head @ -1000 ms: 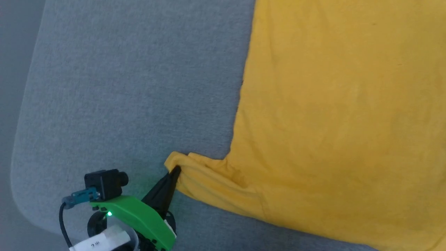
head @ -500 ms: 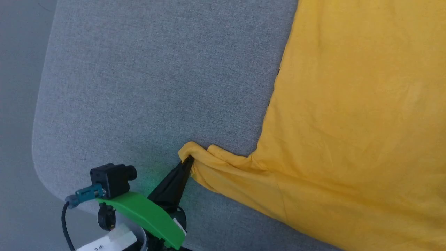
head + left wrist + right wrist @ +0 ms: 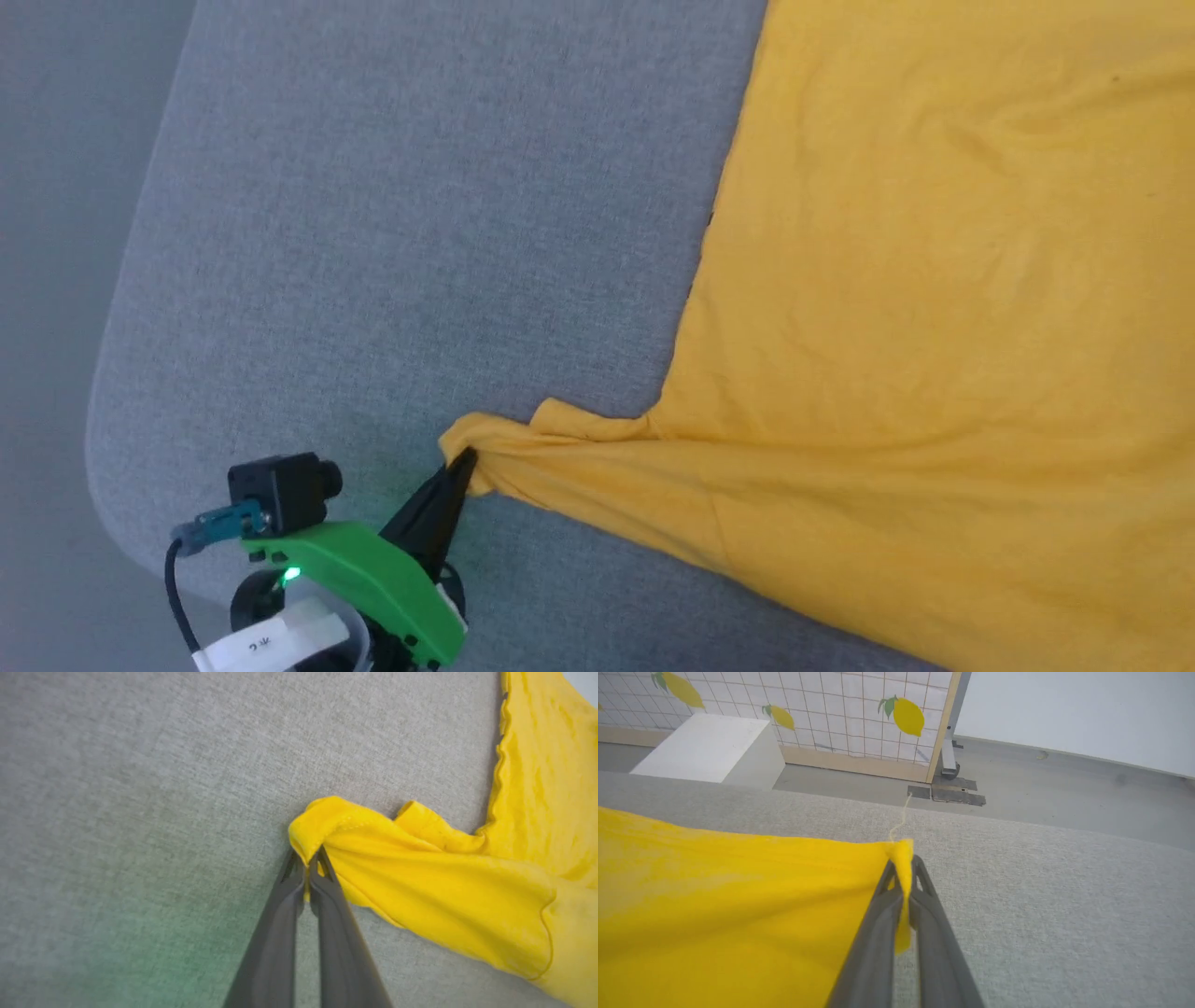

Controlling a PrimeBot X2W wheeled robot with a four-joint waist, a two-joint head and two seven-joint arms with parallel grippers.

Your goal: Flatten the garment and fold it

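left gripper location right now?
Head view, lower left: the left gripper is pinched shut on the bunched sleeve tip of the garment, over the grey padded surface, close to its rounded corner.

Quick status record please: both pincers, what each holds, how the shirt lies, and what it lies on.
left pincer: shut on the bunched sleeve end of the garment
right pincer: shut on a garment edge, cloth pinched between its fingers
garment lay: body spread on the surface, creases running toward the left pincer's grip
surface: grey fabric, rounded corner near the left pincer
backdrop: white grid with lemon prints, beyond the surface
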